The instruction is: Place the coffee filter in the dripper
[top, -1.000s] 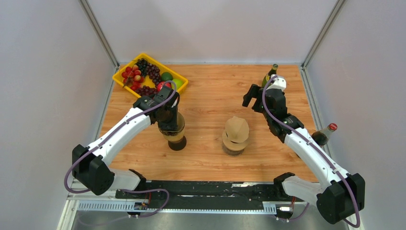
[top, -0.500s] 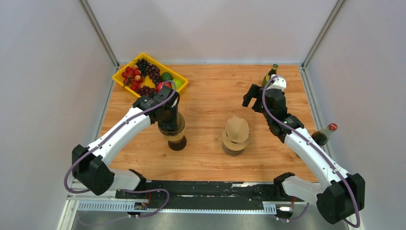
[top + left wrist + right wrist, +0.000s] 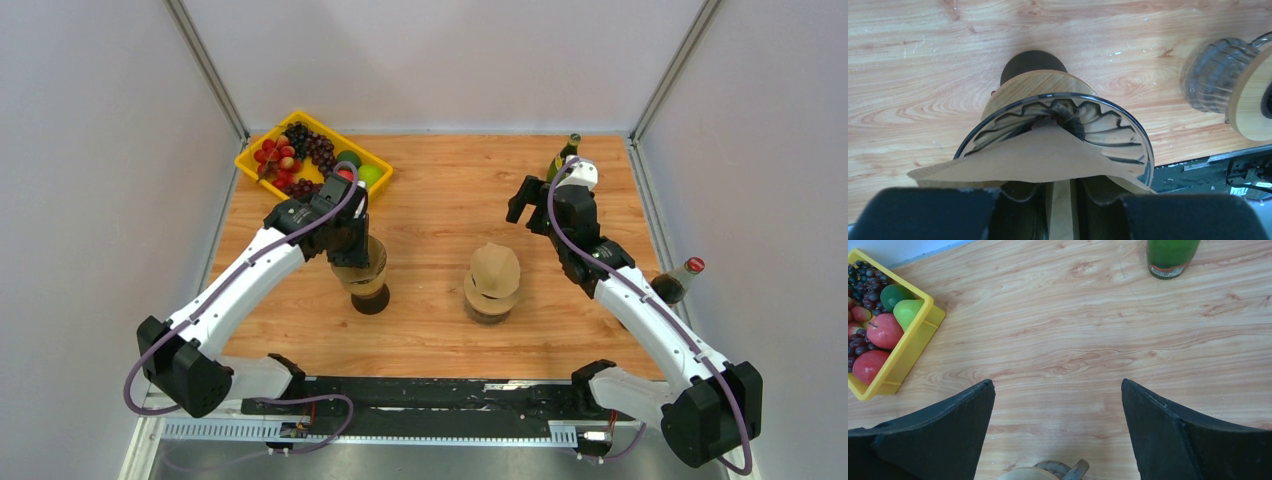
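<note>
Brown filter (image 3: 1038,155) around left fingertips (image 3: 1062,194) hides near half of dripper (image 3: 1100,125)

Filter (image 3: 1033,155) partly in dripper (image 3: 1098,122), fruit tray (image 3: 908,355) bhd.

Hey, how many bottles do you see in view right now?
2. A green bottle stands near the far right corner of the table. A red-capped bottle is by the right edge, closer in. No others show.
</note>
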